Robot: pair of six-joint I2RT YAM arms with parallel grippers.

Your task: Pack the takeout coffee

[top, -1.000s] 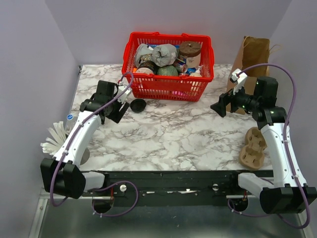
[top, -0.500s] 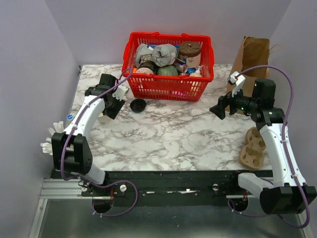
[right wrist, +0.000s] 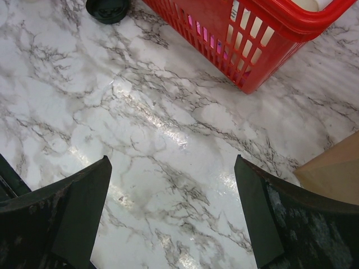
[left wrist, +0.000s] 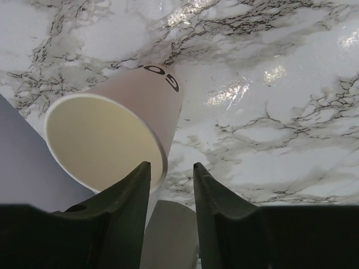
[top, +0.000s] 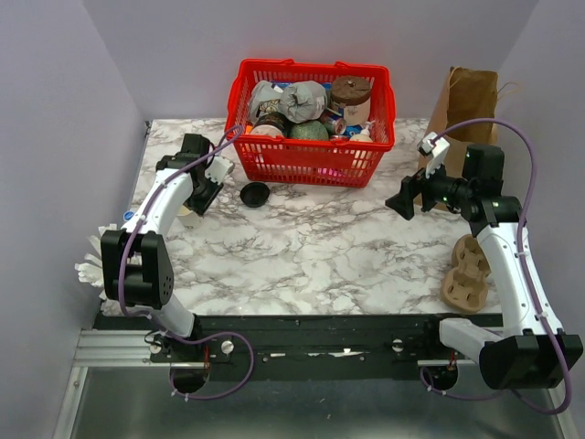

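Paper cup (left wrist: 106,140) of the takeout coffee, standing upright at the far left of the marble table (top: 320,247), uncapped. Its black lid (top: 255,193) is seen apart, just near of the red basket (top: 315,157). Packing is judged not begun: the brown paper bag (top: 471,99) stands well apart, far right. Left gripper (left wrist: 171,167): fingers slightly parted astride the cup's rim. Right gripper (right wrist: 172,162): spread wide, empty. The cup's empty interior is shown only by the left wrist view, and its separation from lid and bag only from above.
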